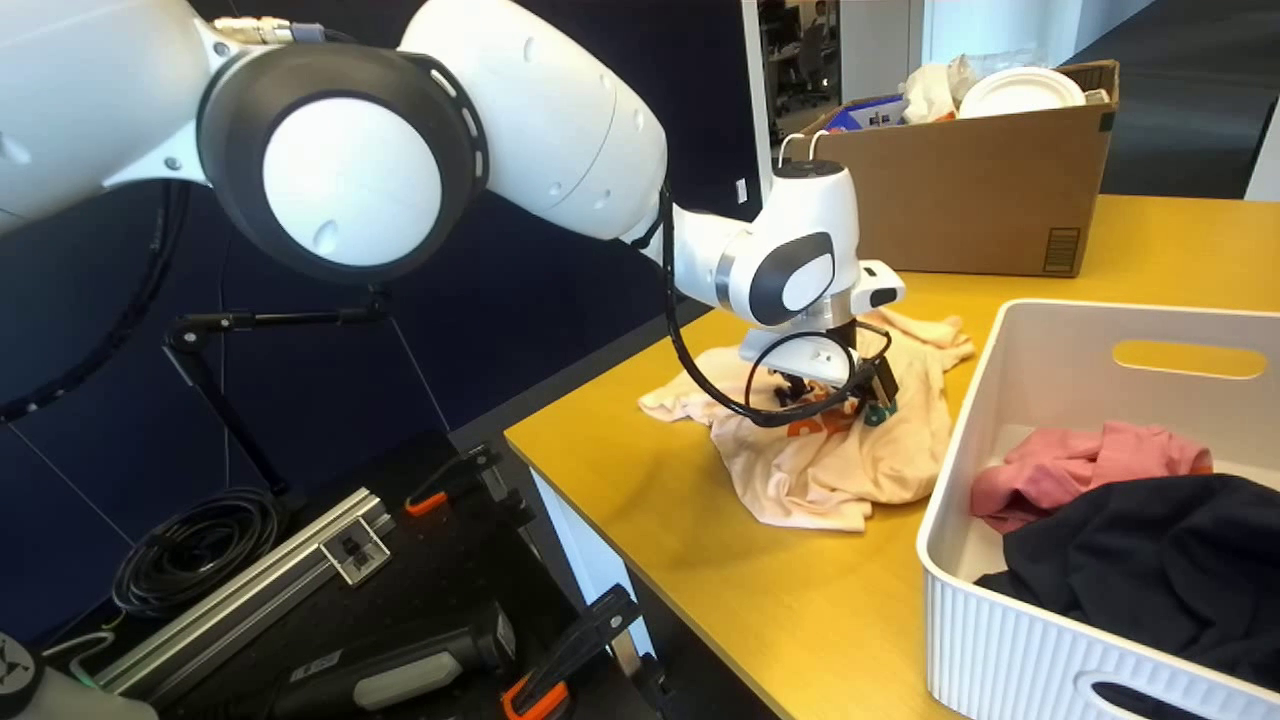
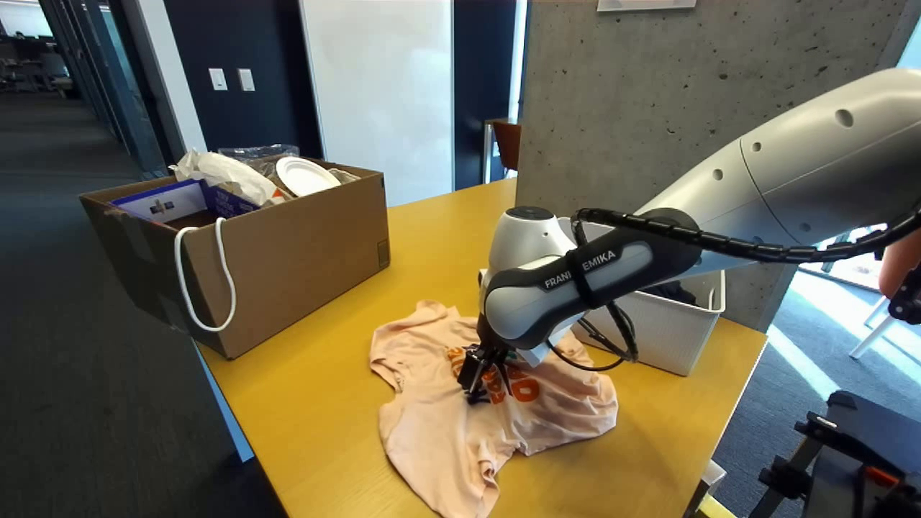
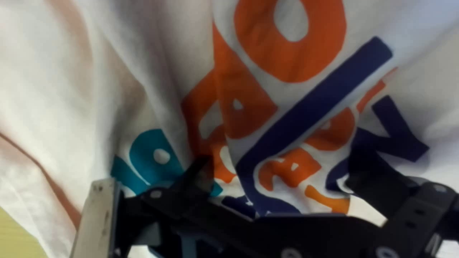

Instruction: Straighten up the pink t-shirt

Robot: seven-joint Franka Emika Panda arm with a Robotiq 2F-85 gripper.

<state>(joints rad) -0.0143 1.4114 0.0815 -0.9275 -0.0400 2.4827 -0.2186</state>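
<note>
From the left in an exterior view, the pale pink t-shirt (image 1: 800,470) lies rumpled on the yellow surface (image 1: 610,460), a lobe of it reaching near the edge. A long drag that way would likely leave the lobe hanging over, and its own weight could then draw more cloth down. Next, a black cable (image 1: 765,418) loops low in front of the shirt; should the arm (image 1: 560,130) dip or turn, the loop might brush the fabric and spoil a flat patch.

The pincer (image 3: 281,159) stands over the printed lettering (image 3: 312,104), its fingers (image 3: 380,182) apart with nothing clamped, a fold running between them in the wrist view. Whether the tips touch the cloth cannot be told. Closing here would probably pinch the shirt mid-body, so a pull might gather creases rather than spread them; too shallow a bite could let the fold slip free.

Farther right, the shirt ends near the white bin (image 1: 1000,650); contact is unclear. A stretch toward that side could bunch cloth against the bin's wall. Inside, beside a dark cloth (image 1: 1150,570), lies a deeper pink garment (image 1: 1090,465) that might be mistaken for the target.
</note>
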